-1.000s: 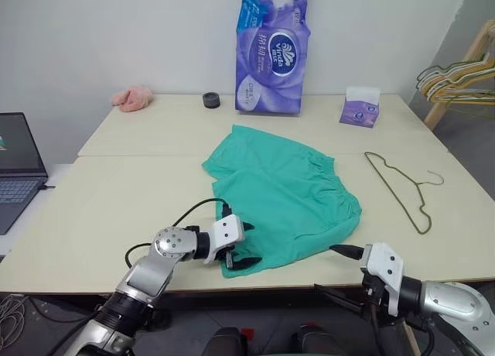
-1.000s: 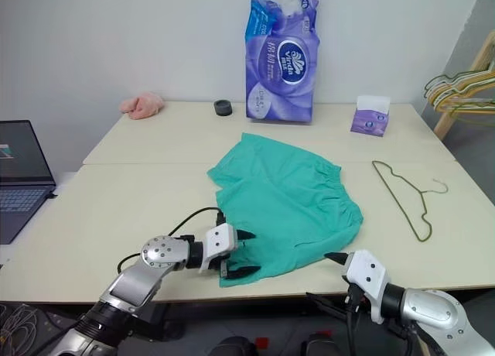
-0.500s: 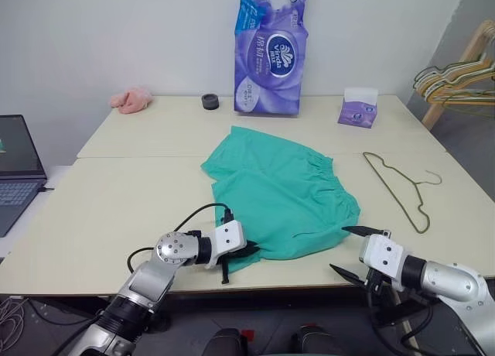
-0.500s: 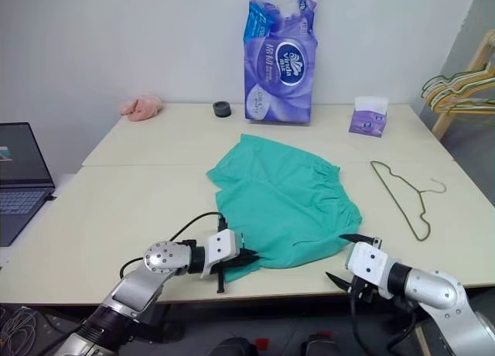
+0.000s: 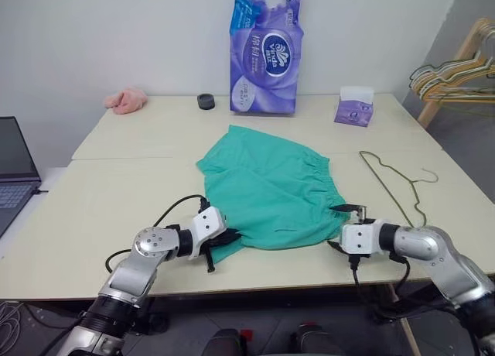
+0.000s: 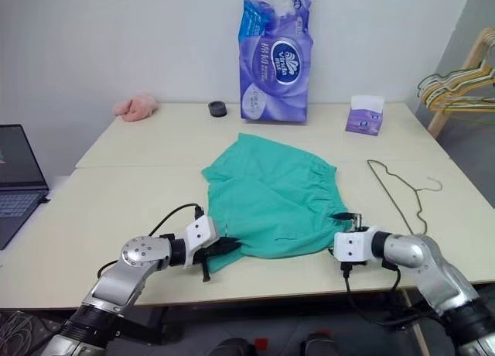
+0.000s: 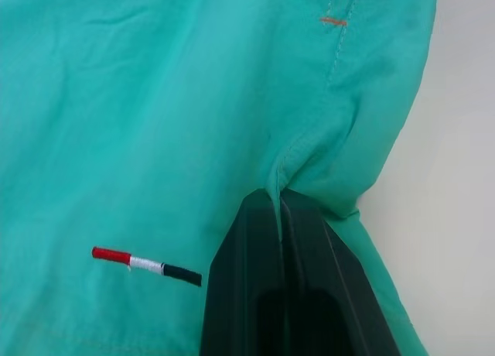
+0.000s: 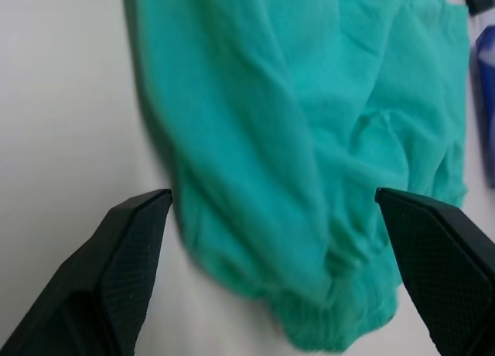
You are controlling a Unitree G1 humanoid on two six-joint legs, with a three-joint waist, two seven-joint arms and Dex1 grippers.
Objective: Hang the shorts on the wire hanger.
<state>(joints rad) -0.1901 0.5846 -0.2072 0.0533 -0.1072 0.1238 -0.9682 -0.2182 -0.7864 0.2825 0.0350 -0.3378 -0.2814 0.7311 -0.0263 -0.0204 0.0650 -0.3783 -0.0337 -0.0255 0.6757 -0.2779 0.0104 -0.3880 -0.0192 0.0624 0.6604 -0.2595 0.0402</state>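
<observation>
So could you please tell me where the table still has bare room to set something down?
Bare table lies between the shorts and the laptop, and behind them before the tissue pack. Crowded: between shorts and wire hanger, where the right gripper sits.

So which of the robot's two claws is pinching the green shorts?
The left gripper: its black fingers are shut on a fold at the shorts' edge. The right gripper is wide open, just facing the cloth.

The shorts (image 5: 267,193) were matt teal woven cloth, soft and creased, with stitched seams. My table (image 5: 116,209) looked smooth, matt, cream laminate. The wire hanger (image 5: 390,187) was thin dull wire. My fingers (image 8: 433,255) showed finely textured black plastic.
</observation>
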